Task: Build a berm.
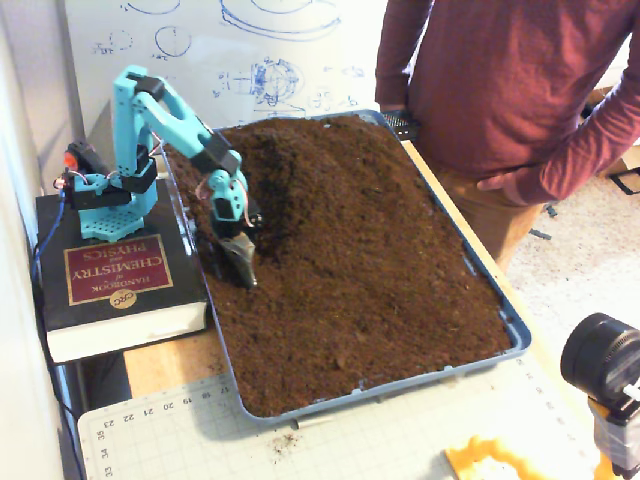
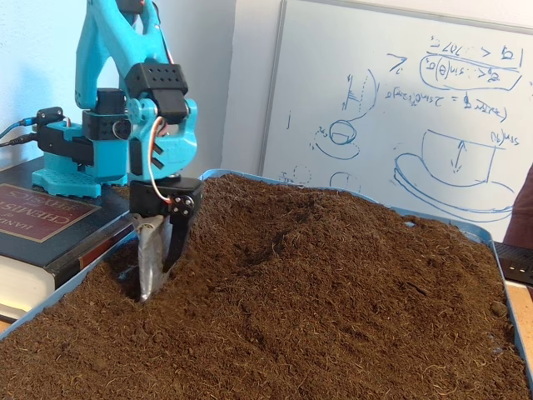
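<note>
Jaws are being held slightly apart, nothing gripped, with the gripper tips pushed into soil near the tray's left wall in both fixed views. Just behind, the berm is rising, shadowed alongside. A book is being used under the arm's base. Fingertips are being hidden by soil. A person is being cut off at the edge.

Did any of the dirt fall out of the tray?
Yes, a little. A few crumbs lie on the cutting mat just past the blue tray's near edge. The robot also stands on a thick chemistry book, an unusual base.
</note>
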Tool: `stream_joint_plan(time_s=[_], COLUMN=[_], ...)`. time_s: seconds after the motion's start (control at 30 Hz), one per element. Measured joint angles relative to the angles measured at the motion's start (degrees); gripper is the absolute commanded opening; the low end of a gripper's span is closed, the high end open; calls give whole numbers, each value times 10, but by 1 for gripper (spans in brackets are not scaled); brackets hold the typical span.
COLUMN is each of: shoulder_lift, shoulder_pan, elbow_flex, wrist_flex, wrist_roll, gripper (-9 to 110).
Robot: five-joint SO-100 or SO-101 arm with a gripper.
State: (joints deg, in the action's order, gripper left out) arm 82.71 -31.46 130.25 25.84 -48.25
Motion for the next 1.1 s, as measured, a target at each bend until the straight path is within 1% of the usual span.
stream_joint_plan(time_s=[0.23,0.57,0.83,0.97,1.1], shoulder_lift=[-62,-65,-64,-25,52], shoulder_pan=[48,127,159,164,181], elbow_flex=[-94,-180,-212,-213,-213], wrist_flex=[0,-1,7,88,229], wrist_roll=[87,220,252,254,254], gripper=[0,0,0,0,0])
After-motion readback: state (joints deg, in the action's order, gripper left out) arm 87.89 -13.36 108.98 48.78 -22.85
